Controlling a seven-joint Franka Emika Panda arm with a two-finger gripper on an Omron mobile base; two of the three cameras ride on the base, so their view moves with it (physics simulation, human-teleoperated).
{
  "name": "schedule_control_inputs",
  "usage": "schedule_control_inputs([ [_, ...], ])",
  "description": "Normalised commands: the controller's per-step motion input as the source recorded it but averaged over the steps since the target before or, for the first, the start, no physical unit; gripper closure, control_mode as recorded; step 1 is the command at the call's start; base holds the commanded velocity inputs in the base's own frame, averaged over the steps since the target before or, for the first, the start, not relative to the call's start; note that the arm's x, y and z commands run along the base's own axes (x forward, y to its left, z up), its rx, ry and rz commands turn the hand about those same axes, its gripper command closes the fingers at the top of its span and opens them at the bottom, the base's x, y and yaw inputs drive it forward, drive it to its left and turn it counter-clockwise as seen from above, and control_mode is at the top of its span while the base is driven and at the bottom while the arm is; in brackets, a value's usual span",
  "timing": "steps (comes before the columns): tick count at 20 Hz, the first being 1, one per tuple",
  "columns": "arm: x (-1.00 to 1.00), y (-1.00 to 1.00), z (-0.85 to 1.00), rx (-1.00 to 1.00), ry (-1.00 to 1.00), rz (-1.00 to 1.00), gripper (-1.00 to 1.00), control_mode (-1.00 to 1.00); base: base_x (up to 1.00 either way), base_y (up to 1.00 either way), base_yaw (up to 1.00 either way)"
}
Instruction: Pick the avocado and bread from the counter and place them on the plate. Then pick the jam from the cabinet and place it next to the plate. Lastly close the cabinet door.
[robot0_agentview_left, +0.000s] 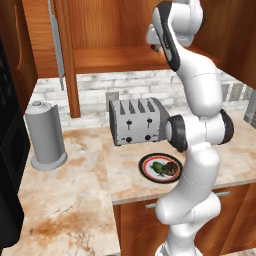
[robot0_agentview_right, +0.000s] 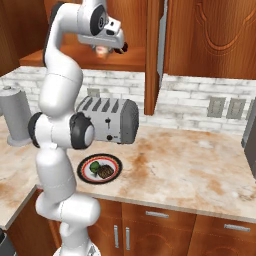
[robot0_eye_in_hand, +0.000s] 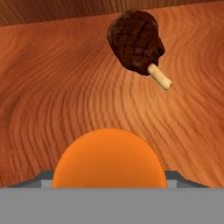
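1. At far left of the right base view, a grey cylindrical canister (robot0_agentview_right: 15, 116) stands upright on the beige marble counter (robot0_agentview_right: 190, 170), against the brick wall.
2. Next comes a silver four-slot toaster (robot0_agentview_right: 107, 120), set behind the plate (robot0_agentview_right: 116, 172).
3. The plate lies flat near the counter's front edge. The green avocado (robot0_agentview_right: 94, 167) and the dark bread (robot0_agentview_right: 104, 172) rest on it, side by side, the avocado to the left.
4. Above the toaster, the white arm reaches up into the open wooden cabinet (robot0_agentview_right: 210, 35). Its gripper (robot0_agentview_right: 103, 50) is over the shelf.
5. In the hand view, the orange jam (robot0_eye_in_hand: 109, 158) sits right at the gripper, low in the frame, on the wooden shelf.
6. Whether the jaws grasp the jar, I cannot tell.
7. Farther along the shelf, apart from the jar, lies a dark brown round thing with a tan tip (robot0_eye_in_hand: 138, 43).
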Motion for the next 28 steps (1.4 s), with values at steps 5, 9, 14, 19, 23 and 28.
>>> schedule_control_inputs([
  [5, -1.0, -0.03, 0.03, 0.11, -0.15, 0.0, 1.0, -1.0, 0.0, 0.0, 0.0],
  [9, -1.0, 0.21, -0.06, 0.03, -0.17, 0.0, 1.0, -1.0, 0.0, 0.0, 0.0],
  [14, -1.0, 0.32, -0.61, 0.0, -0.29, 0.0, 1.0, -1.0, 0.0, 0.0, 0.0],
  [19, -1.0, 0.19, -0.7, 0.0, -0.31, 0.0, 1.0, -1.0, 0.0, 0.0, 0.0],
  [23, -1.0, 0.0, -0.94, 0.0, -0.18, 0.0, 1.0, -1.0, 0.0, 0.0, 0.0],
  [28, -0.27, -0.31, -0.91, 0.0, -0.05, 0.0, 1.0, -1.0, 0.0, 0.0, 0.0],
])
